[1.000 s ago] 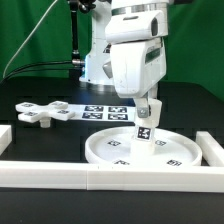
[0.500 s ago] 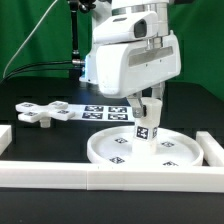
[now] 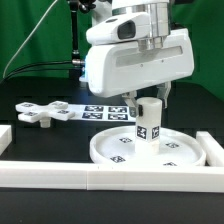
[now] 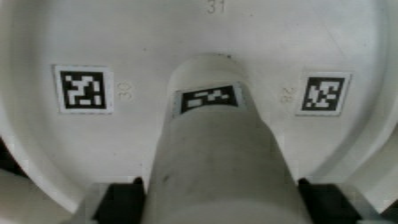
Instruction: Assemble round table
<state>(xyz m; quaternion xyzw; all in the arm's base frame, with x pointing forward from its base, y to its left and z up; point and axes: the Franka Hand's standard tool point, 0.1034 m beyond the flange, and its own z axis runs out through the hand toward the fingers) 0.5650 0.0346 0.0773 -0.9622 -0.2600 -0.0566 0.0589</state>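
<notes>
The large rimmed round disc (image 3: 145,147) lies flat on the black table near the front rail. The short thick cylinder leg (image 3: 148,122) stands upright on the disc's middle, a tag on its side. My gripper (image 3: 148,100) is above the disc and shut on the leg's top. In the wrist view the leg (image 4: 221,140) runs between the two black fingertips (image 4: 119,200), with the disc's tagged face (image 4: 107,50) behind it. The flat cross-shaped piece (image 3: 38,112) lies on the table at the exterior view's left, apart from the disc.
The marker board (image 3: 105,111) lies behind the disc. White border rails run along the front (image 3: 90,175) and the exterior view's right (image 3: 212,148). A green curtain hangs behind the arm's base.
The gripper has rotated about the upright leg, its body turning broadside to the camera. The leg now stands straighter on the disc's middle. The disc has turned and shifted slightly right; the cross piece stays put.
</notes>
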